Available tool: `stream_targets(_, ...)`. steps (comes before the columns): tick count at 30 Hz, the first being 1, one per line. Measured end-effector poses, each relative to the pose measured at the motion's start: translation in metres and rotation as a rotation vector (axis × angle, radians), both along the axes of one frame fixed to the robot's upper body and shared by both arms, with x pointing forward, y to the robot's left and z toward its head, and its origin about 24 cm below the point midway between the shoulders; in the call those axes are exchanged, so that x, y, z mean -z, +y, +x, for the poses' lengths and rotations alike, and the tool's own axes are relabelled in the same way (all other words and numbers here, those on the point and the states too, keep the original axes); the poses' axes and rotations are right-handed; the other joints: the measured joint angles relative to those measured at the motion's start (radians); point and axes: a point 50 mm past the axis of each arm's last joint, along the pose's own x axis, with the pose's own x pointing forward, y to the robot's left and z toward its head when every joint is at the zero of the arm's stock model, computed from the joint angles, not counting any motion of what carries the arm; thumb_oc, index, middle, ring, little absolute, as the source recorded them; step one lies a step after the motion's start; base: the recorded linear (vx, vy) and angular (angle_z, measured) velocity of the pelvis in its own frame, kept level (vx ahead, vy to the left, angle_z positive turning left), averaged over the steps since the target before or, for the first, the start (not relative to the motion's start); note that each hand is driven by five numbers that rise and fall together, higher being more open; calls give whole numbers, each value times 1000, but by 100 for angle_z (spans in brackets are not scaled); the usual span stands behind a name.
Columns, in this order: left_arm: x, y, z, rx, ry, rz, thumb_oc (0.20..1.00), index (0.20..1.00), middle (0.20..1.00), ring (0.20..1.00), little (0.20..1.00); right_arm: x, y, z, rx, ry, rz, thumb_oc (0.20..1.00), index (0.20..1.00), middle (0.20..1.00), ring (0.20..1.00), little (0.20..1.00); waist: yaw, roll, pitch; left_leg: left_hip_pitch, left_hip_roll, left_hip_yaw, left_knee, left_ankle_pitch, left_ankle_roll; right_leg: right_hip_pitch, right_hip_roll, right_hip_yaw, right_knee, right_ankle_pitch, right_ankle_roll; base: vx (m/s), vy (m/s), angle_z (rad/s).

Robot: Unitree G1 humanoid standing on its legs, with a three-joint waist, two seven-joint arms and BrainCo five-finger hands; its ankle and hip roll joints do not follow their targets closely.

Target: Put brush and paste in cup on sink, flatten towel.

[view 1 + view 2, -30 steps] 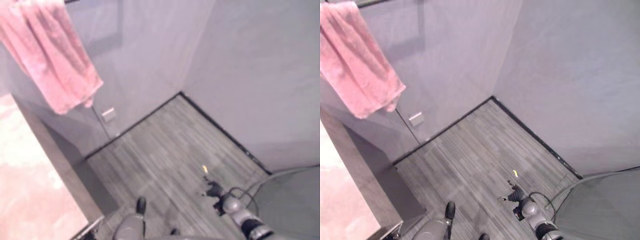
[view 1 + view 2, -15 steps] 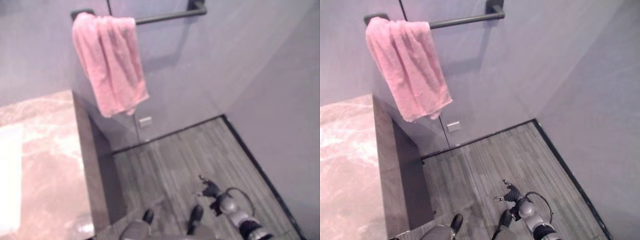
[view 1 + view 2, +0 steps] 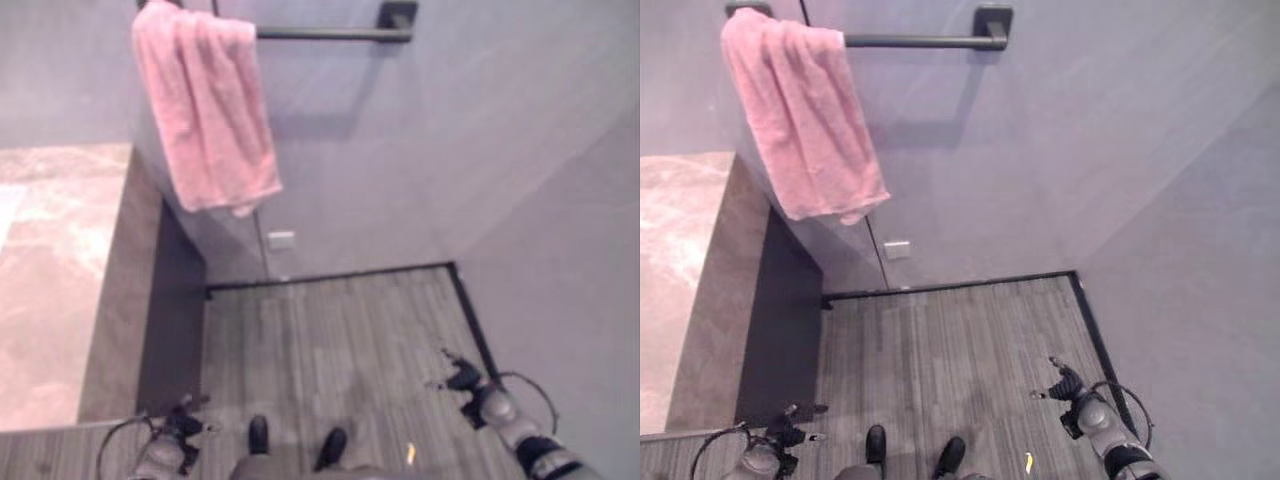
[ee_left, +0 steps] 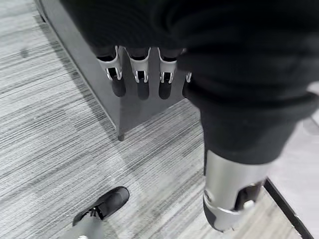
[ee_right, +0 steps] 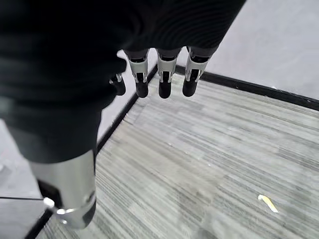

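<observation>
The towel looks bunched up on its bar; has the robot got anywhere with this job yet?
Nothing looks done. The pink towel hangs bunched at one end of the bar. Both the left hand and the right hand hang empty over the floor. Flattening the towel is still left.

One towel (image 3: 800, 120), one rail (image 3: 915, 41), one table (image 3: 680, 260), one wall socket (image 3: 897, 249), one yellow scrap (image 3: 1028, 462), two hands: left (image 3: 790, 428), right (image 3: 1065, 383).

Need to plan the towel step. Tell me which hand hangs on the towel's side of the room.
The left hand, low beside the dark counter front, below the pink towel bunched on the rail. The right hand hangs by the opposite wall.
</observation>
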Motion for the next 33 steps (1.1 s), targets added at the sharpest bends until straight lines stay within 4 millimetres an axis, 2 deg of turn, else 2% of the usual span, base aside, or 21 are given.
stream_targets(5, 7, -2, -13, -48, 39, -19, 1000, 1000, 1000, 1000, 1000, 1, 4, -1, -15, 3, 12, 1000, 1000, 1000, 1000, 1000, 27, 23, 6, -18, -25, -4, 42, -1, 2, 7, -25, -9, 7, 7, -6, 75, 87, 11)
stream_targets(8, 8, -4, -15, -44, 41, -22, 1000, 1000, 1000, 1000, 1000, 3, 8, -1, -44, 19, 14, 1000, 1000, 1000, 1000, 1000, 55, 18, 9, -39, -49, -52, 102, -38, 27, 20, -45, 4, 8, 9, -8, 71, 169, -5)
stream_targets(9, 10, -4, -22, -45, 59, -26, 1000, 1000, 1000, 1000, 1000, 2, 11, 2, -76, 16, 0, 1000, 1000, 1000, 1000, 1000, 65, 37, 0, -8, -43, -86, 58, -44, 25, 22, -37, 7, 8, 9, -6, 88, 245, -17)
stream_targets(10, 10, -5, -22, -43, 60, -26, 1000, 1000, 1000, 1000, 1000, 1, 12, 5, -80, 10, 0, 1000, 1000, 1000, 1000, 1000, 70, 40, 2, 1, -48, -96, 45, -50, 34, 15, -41, 7, 34, 3, 7, 137, 391, -18)
stream_targets(11, 11, -8, -23, -34, 66, -30, 1000, 1000, 1000, 1000, 1000, 1, 12, 6, -80, 9, 0, 1000, 1000, 1000, 1000, 1000, 78, 57, 16, 27, -33, -108, 28, -45, 38, -15, -59, 1, 135, -16, 30, 77, 215, -4)
stream_targets(12, 11, -8, -22, -29, 63, -29, 1000, 1000, 1000, 1000, 1000, 2, 14, 5, -80, 12, 5, 1000, 1000, 1000, 1000, 1000, 76, 58, 15, 39, -39, -109, 25, -46, 39, -25, -72, -1, 182, -24, 40, 63, 283, -1)
stream_targets(13, 12, -11, -23, -18, 68, -33, 1000, 1000, 1000, 1000, 1000, 3, 14, 3, -81, 19, 7, 1000, 1000, 1000, 1000, 1000, 75, 63, 26, 58, -39, -112, 23, -52, 49, -51, -107, -1, 296, -62, 74, -17, 75, 27)
stream_targets(14, 12, -13, -26, 4, 73, -37, 1000, 1000, 1000, 1000, 1000, 4, 14, 1, -81, 20, 8, 1000, 1000, 1000, 1000, 1000, 64, 64, 34, 76, -55, -140, 17, -57, 52, -88, -153, 17, 450, -83, 78, 9, 60, 53)
stream_targets(15, 11, -17, -22, 46, 59, -44, 1000, 1000, 1000, 1000, 1000, 4, 12, -4, -85, 25, 4, 1000, 1000, 1000, 1000, 1000, 54, 57, 48, 86, -75, -162, 20, -55, 64, -158, -211, 64, 624, -98, 93, 56, -29, 83)
stream_targets(16, 8, -18, -20, 82, 45, -39, 1000, 1000, 1000, 1000, 1000, 6, 12, -9, -87, 31, 7, 1000, 1000, 1000, 1000, 1000, 45, 53, 53, 87, -93, -195, 26, -56, 66, -200, -228, 110, 682, -117, 115, 95, -42, 106)
stream_targets(17, -1, -13, -10, 118, -11, -22, 1000, 1000, 1000, 1000, 1000, 9, 17, -15, -114, 46, 12, 1000, 1000, 1000, 1000, 1000, 49, 35, 62, 80, -111, -229, 19, -59, 68, -240, -204, 222, 562, -143, 136, 108, -63, 96)
stream_targets(18, -2, -11, -9, 120, -17, -16, 1000, 1000, 1000, 1000, 1000, 10, 19, -15, -117, 46, 15, 1000, 1000, 1000, 1000, 1000, 51, 32, 62, 78, -114, -232, 14, -54, 66, -234, -196, 227, 450, -130, 128, 188, -195, 76)
stream_targets(19, -3, -8, -9, 116, -16, -6, 1000, 1000, 1000, 1000, 1000, 10, 23, -13, -119, 41, 24, 1000, 1000, 1000, 1000, 1000, 55, 29, 63, 80, -121, -240, 14, -48, 73, -229, -202, 211, 320, -87, 118, 206, -275, 37)
stream_targets(21, -6, -8, 0, 125, -36, -3, 1000, 1000, 1000, 1000, 1000, 8, 26, -8, -122, 24, 28, 1000, 1000, 1000, 1000, 1000, 42, 45, 76, 80, -127, -309, 40, -67, 67, -209, -174, 283, 250, -33, 132, 208, -336, 75)
stream_targets(22, -7, -8, 1, 129, -34, -3, 1000, 1000, 1000, 1000, 1000, 11, 26, -12, -118, 37, 29, 1000, 1000, 1000, 1000, 1000, 39, 49, 79, 83, -125, -334, 45, -68, 67, -201, -167, 278, 265, -30, 129, 185, -322, 117)
stream_targets(24, -11, -3, 3, 136, -50, 15, 1000, 1000, 1000, 1000, 1000, 19, 26, -23, -98, 84, 34, 1000, 1000, 1000, 1000, 1000, 47, 19, 62, 81, -131, -387, 45, -79, 51, -161, -152, 171, 234, 8, 93, 150, -260, 92)
stream_targets(25, -11, -3, 2, 139, -49, 14, 1000, 1000, 1000, 1000, 1000, 17, 23, -20, -93, 76, 27, 1000, 1000, 1000, 1000, 1000, 52, 13, 63, 83, -131, -402, 45, -83, 46, -140, -135, 163, 190, 46, 38, 124, -215, 41)
stream_targets(26, -8, -5, -5, 137, -32, 7, 1000, 1000, 1000, 1000, 1000, 13, 22, -12, -92, 54, 23, 1000, 1000, 1000, 1000, 1000, 55, 16, 62, 80, -119, -384, 47, -82, 45, -132, -121, 171, 166, 57, 37, 229, -407, 23)
stream_targets(27, -6, -5, -9, 128, -21, 3, 1000, 1000, 1000, 1000, 1000, 11, 21, -8, -91, 40, 21, 1000, 1000, 1000, 1000, 1000, 46, 26, 63, 79, -108, -387, 53, -89, 33, -100, -110, 136, 137, 55, 31, 157, -293, 23)
stream_targets(30, -9, -1, -7, 126, -26, 19, 1000, 1000, 1000, 1000, 1000, 11, 15, -13, -75, 49, 6, 1000, 1000, 1000, 1000, 1000, 34, 22, 56, 73, -82, -407, 62, -95, 22, -34, -72, 74, 47, 61, 22, 153, -231, 57)
stream_targets(33, -12, 5, -8, 122, -25, 35, 1000, 1000, 1000, 1000, 1000, 7, 15, -6, -78, 27, 3, 1000, 1000, 1000, 1000, 1000, 36, 21, 54, 74, -55, -391, 51, -99, 12, -17, -40, 69, 7, 66, 12, 106, -170, 11)
